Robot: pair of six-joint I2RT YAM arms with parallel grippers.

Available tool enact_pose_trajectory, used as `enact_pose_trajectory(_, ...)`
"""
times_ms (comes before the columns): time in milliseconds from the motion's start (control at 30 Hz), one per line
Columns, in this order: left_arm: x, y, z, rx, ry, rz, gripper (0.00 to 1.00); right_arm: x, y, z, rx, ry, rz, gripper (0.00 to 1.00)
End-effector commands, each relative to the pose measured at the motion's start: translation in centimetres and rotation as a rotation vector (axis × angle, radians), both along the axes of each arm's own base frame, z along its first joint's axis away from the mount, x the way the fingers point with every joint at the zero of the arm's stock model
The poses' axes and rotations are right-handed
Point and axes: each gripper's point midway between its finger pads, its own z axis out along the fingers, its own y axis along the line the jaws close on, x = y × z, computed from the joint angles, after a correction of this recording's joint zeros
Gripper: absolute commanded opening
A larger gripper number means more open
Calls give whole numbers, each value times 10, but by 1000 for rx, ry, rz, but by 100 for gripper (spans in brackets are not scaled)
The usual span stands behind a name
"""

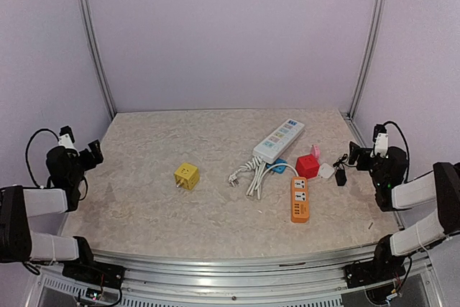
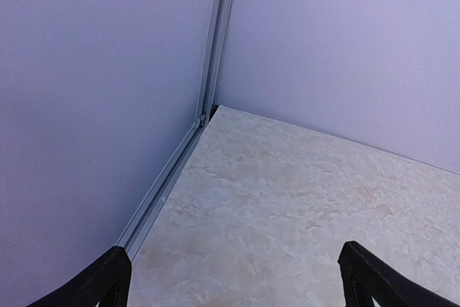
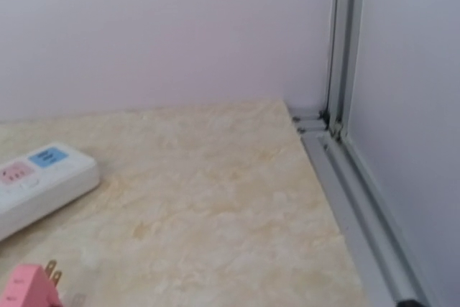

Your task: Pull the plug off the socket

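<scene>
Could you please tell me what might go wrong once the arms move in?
The red cube socket sits among the pink plug, white plug and orange strip; the open right gripper could grab the wrong piece. Pulling one-handed may drag the socket along, since the open left gripper is far off.

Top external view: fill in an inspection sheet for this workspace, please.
Surface: beige marbled tabletop.
Job's things: white power strip, orange strip, yellow cube socket, red cube socket with a pink plug right behind it; seated or not, cannot tell.
Clutter: white plug, black adapter.
Claws: left claw and right claw open, empty, at opposite table sides.
Cables: white cord bundled beside the white power strip.
Surroundings: lilac walls, aluminium posts.
</scene>
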Motion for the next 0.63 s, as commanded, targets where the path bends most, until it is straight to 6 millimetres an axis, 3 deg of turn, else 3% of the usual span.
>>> enact_pose_trajectory(0, 3, 6, 7, 24, -28, 23, 99, -5, -7, 17, -22, -76, -36, 100)
enact_pose_trajectory(600, 8, 2, 1, 55, -8, 7, 99, -2, -8, 17, -22, -72, -36, 100)
